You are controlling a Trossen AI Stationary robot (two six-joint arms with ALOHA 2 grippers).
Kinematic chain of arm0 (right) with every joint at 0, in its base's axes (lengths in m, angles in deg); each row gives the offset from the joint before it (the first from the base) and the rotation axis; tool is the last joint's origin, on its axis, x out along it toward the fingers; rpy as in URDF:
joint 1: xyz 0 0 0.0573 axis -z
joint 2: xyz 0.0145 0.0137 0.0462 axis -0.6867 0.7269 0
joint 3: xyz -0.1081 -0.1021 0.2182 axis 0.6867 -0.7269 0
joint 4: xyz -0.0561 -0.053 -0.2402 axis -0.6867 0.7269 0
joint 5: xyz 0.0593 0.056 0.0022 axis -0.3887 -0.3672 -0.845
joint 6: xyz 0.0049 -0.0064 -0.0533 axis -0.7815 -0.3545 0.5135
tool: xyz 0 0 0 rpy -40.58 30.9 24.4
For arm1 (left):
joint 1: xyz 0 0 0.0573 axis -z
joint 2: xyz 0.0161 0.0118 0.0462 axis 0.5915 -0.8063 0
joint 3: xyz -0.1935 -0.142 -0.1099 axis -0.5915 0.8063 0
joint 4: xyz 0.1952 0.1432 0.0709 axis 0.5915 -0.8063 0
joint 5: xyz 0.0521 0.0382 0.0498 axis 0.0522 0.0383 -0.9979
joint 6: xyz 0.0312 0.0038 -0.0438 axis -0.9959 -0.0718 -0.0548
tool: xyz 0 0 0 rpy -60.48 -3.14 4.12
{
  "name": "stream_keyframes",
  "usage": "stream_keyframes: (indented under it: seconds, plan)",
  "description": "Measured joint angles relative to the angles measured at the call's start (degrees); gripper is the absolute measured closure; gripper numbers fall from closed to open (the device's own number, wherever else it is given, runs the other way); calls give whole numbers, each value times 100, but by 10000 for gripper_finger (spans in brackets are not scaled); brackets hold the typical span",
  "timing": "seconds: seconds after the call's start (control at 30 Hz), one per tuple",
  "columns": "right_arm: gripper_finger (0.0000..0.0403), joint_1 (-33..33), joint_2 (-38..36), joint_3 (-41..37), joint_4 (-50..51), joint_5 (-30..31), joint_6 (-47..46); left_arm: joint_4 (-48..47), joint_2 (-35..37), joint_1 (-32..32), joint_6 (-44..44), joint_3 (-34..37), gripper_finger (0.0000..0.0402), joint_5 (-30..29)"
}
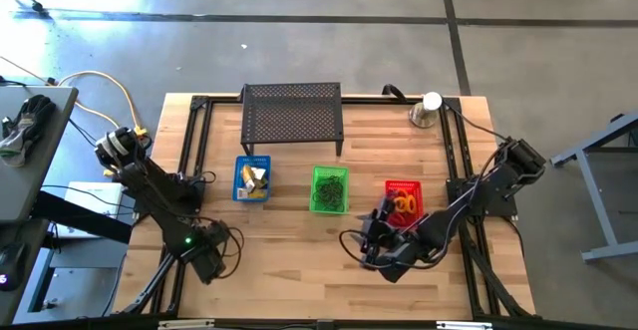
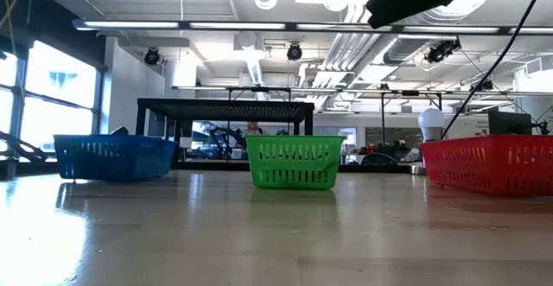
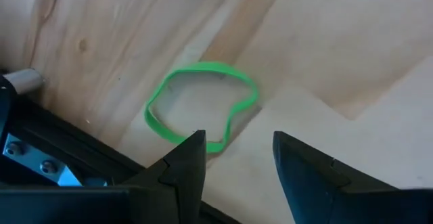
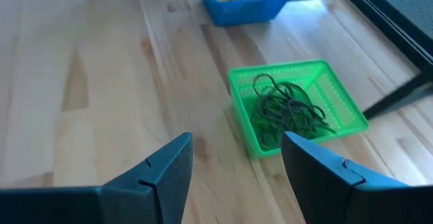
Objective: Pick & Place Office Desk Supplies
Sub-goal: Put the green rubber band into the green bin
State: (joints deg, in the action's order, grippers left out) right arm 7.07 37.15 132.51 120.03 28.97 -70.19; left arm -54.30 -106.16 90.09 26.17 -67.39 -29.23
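Note:
A thin green elastic loop lies flat on the wooden table beside the black frame rail at the table's near left. My left gripper points down just above it, open, its fingertips at the loop's near edge, not touching as far as I see. My right gripper is open and empty, slanting down over the table near the red basket, which holds orange loops. The green basket holds dark green loops; the blue basket holds yellow blocks.
A black mesh shelf stands at the far middle, and a silver cup with a white ball at the far right. Black frame rails run along the table's left and right sides. Bare wood lies in front of the baskets.

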Motion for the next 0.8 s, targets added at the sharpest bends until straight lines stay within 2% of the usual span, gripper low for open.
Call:
stream_keyframes:
  seconds: [0.27,0.57,0.7,0.8]
  plan:
    - [188,46,0,0,-781,-730,902,435,-2,4,100,268,238,46]
    - [188,46,0,0,-1276,-797,1162,733,9,2,401,620,243,270]
    - [188,46,0,0,-1279,-797,1159,785,15,0,393,718,270,378]
    - [188,46,0,0,-1280,-797,1155,918,13,-6,215,723,311,407]
